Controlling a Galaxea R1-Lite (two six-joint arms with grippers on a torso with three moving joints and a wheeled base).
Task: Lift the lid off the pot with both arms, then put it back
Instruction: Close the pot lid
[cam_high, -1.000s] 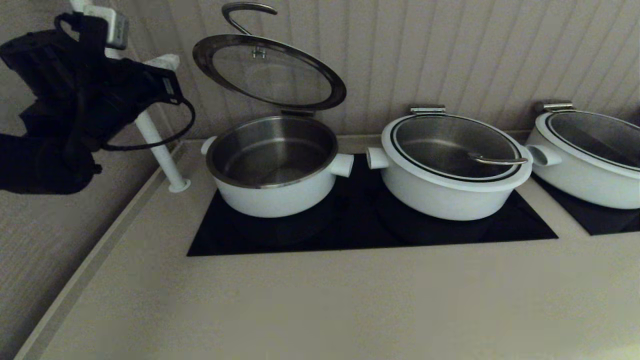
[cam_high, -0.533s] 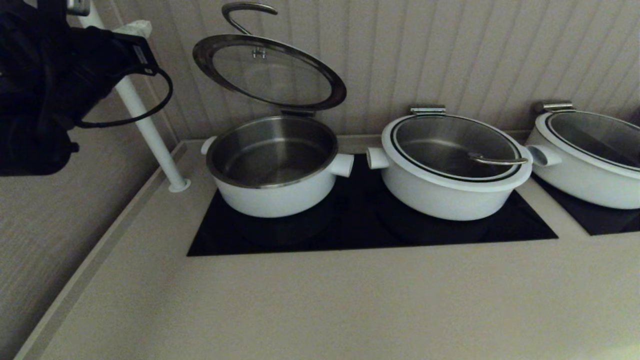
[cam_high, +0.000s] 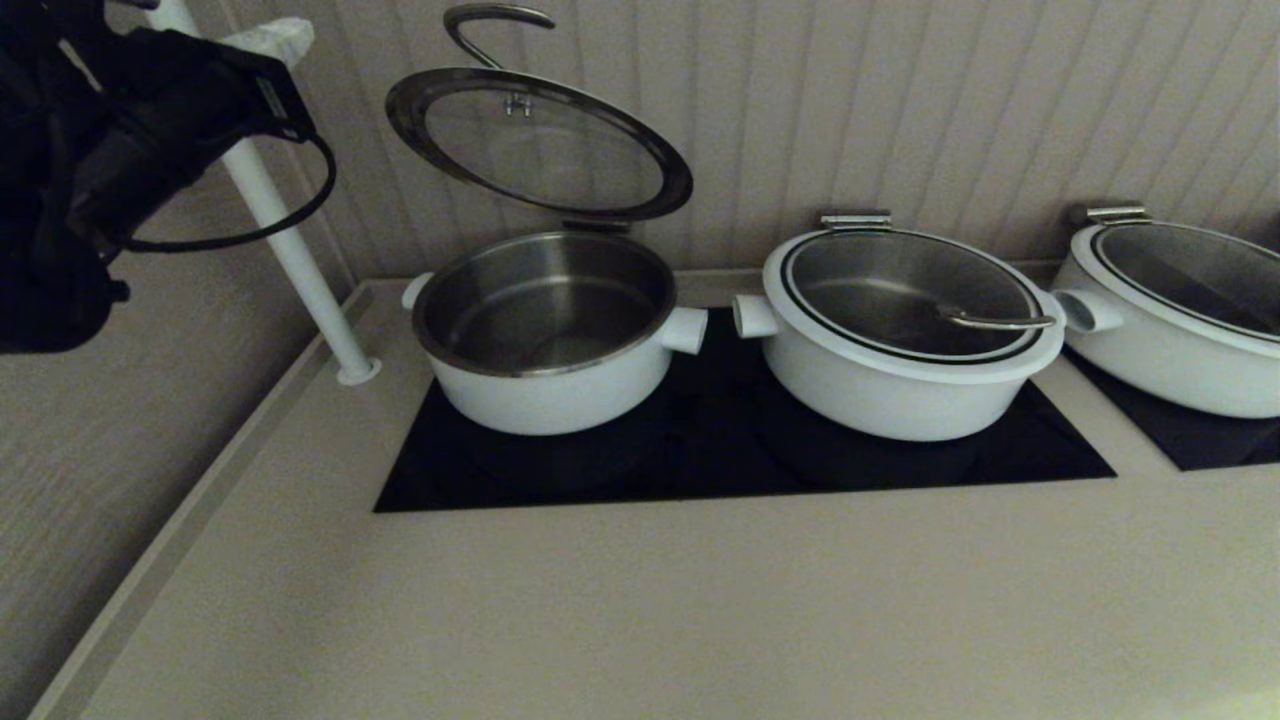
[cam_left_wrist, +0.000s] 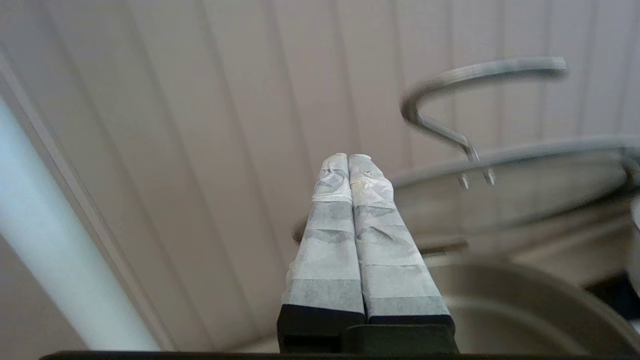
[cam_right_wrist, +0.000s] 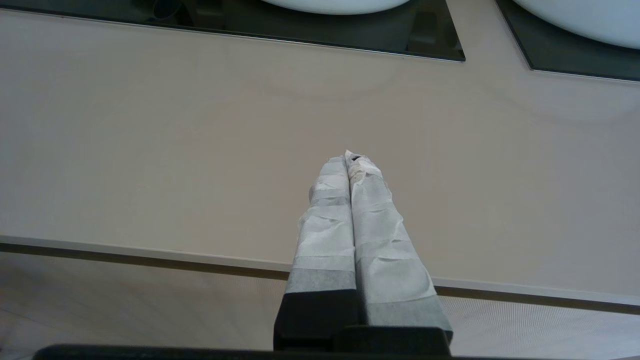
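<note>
The pot (cam_high: 545, 340) stands open at the left of the black cooktop, its steel inside showing. The lid (cam_high: 540, 145) stands tilted up above the pot's back rim, its steel wire handle (cam_high: 490, 20) at the top. My left gripper (cam_high: 270, 38) is shut and empty, high at the far left, apart from the lid. In the left wrist view the left gripper (cam_left_wrist: 349, 159) points at the wall beside the lid (cam_left_wrist: 525, 170) and its handle (cam_left_wrist: 480, 72). My right gripper (cam_right_wrist: 350, 156) is shut and empty over the counter's front edge, outside the head view.
A white pole (cam_high: 290, 260) rises from the counter's left corner, close to my left arm. Two other white pots (cam_high: 900, 340) (cam_high: 1180, 310) with lids on stand to the right. The beige counter (cam_high: 640, 600) stretches in front of the black cooktop (cam_high: 720, 470).
My left arm has moved up and to the left, away from the lid. The lid has stayed raised and the pots have not moved.
</note>
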